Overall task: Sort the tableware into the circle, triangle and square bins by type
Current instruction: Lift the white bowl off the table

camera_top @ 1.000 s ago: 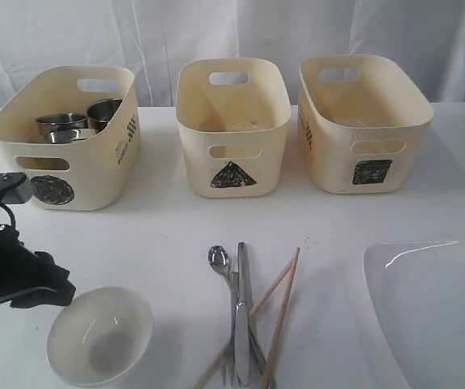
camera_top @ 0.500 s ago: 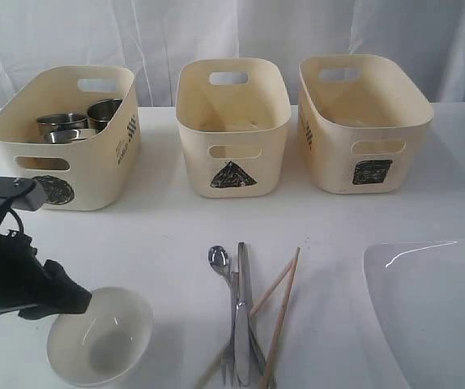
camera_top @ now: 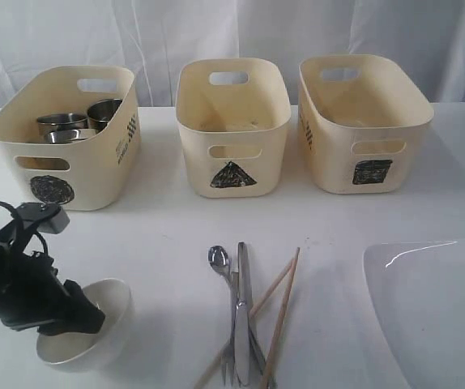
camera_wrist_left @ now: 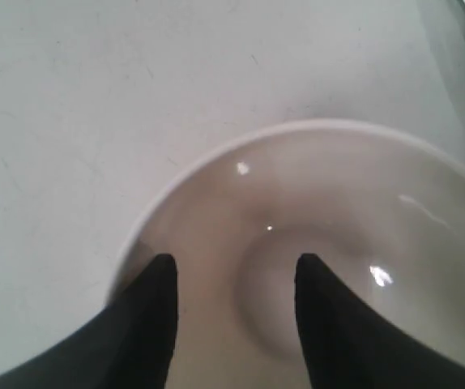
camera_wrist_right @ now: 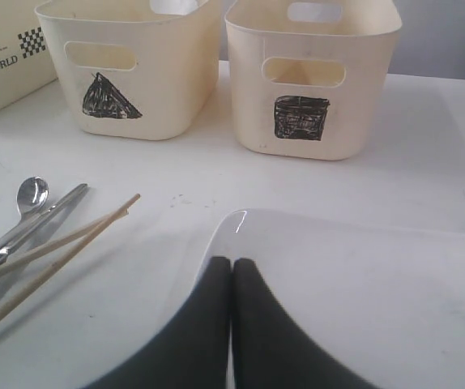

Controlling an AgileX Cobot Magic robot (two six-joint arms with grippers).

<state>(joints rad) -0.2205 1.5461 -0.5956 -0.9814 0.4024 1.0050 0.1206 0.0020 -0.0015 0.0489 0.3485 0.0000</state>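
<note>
The small white bowl [camera_top: 109,301] [camera_wrist_left: 338,203] lies near the table's front left. My left gripper [camera_top: 87,318] [camera_wrist_left: 234,267] stands open over it, both fingertips [camera_wrist_left: 164,271] down inside the rim with only the bowl's inner wall between them. My right gripper [camera_wrist_right: 232,264] is shut, its tips over the near edge of the large white square plate [camera_wrist_right: 362,292] [camera_top: 435,308] at front right. A spoon [camera_top: 219,258], knife [camera_top: 242,308], fork [camera_top: 231,361] and wooden chopsticks [camera_top: 285,304] lie together at front centre. Three steel mugs [camera_top: 62,123] sit in the circle bin [camera_top: 95,166].
The triangle bin [camera_top: 196,162] stands at the back centre and the square bin [camera_top: 330,154] at the back right. White curtain hangs behind the table. The cutlery pile lies between the bowl and the plate.
My left arm has swung right and down until its fingers reach into the small white bowl. The bowl has shifted a little to the left. The right gripper has not moved.
</note>
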